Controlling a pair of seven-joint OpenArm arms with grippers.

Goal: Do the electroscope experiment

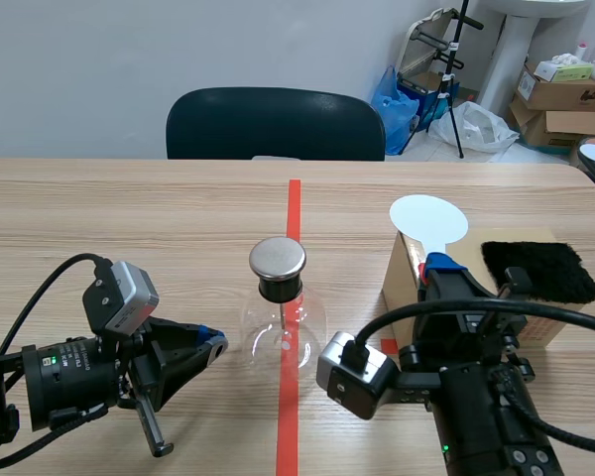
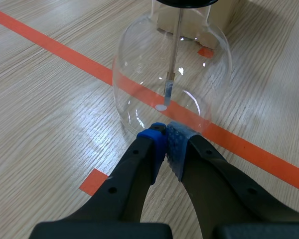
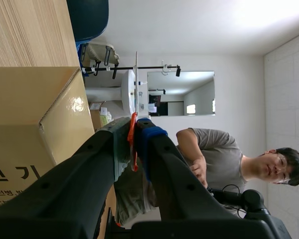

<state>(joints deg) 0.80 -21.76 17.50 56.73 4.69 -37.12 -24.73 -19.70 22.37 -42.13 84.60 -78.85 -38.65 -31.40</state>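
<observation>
Glass and upright, the electroscope (image 1: 281,322) stood on the orange-red tape line near the middle of the tabletop (image 1: 129,218), toward its near edge. Its long axis was vertical, with the round metal cap (image 1: 278,257) on top over a black stopper (image 1: 279,289). The thin rod (image 2: 174,50) hung straight down inside the bulb.

Just beside the base of the bulb lay the left gripper (image 1: 213,342), its fingers pressed together on nothing.

Toward the right edge, the right gripper (image 1: 438,266) was clamped on the orange handle (image 3: 132,129) of a white disc paddle (image 1: 428,220). The paddle was held level, disc pointing away from the gripper, beside a cardboard box (image 1: 402,283). A black fur pad (image 1: 537,271) lay on the box.

Black Korean characters marked the box's side, cut off.
</observation>
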